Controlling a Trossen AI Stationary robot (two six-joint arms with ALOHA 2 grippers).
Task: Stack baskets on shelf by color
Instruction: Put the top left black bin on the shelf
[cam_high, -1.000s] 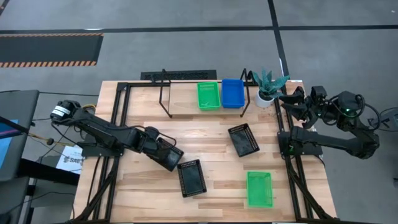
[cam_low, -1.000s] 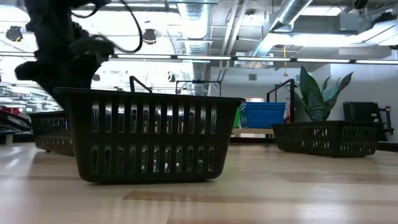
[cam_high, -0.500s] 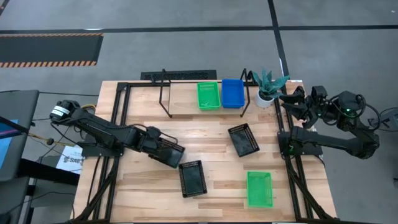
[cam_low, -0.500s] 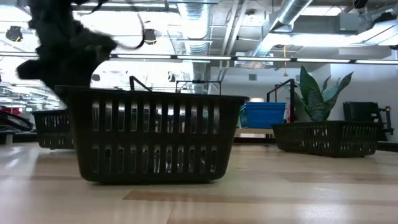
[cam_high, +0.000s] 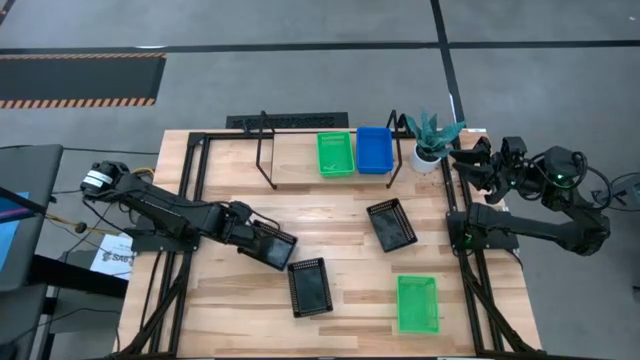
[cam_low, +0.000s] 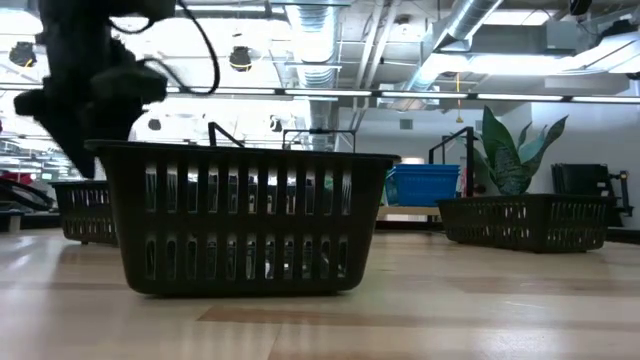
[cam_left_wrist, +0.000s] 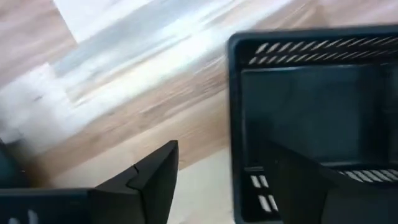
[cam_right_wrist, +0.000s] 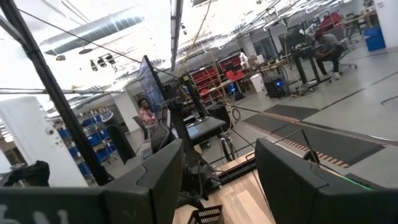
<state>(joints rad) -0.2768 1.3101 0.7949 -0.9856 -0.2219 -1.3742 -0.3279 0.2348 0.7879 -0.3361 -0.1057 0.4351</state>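
Left end effector (cam_high: 272, 247) low over the wooden surface (cam_high: 340, 225), just beside the near-left black basket (cam_high: 309, 286), at its far-left corner. Left wrist view: fingers (cam_left_wrist: 149, 177) spread apart, one to each side of the basket's end wall, rim corner in the gap; contact w/ the wall can't be confirmed. Nothing gripped.

Right end effector (cam_high: 470, 163) parked off the surface's right edge, raised, aimed out at the room. Right wrist view: fingers (cam_right_wrist: 155, 180) apart, empty.

Baskets visible:
- Green basket (cam_high: 335, 154) and blue basket (cam_high: 374, 149) side by side, touching or nearly so, on the right half of the shelf (cam_high: 290, 160); left part of the plank bare. Stack depth can't be read from above.
- 2nd black basket (cam_high: 391, 224) mid-surface, tilted relative to the surface edges, well apart from the first.
- 2nd green basket (cam_high: 416, 303) near-right, alone on the surface.
- Low view: black basket (cam_low: 240, 220) fills the foreground, another black one (cam_low: 525, 220) right, a third dark basket (cam_low: 85, 212) partly hidden behind at left.

Potted plant (cam_high: 431, 137) in white pot just beside the shelf's right end.
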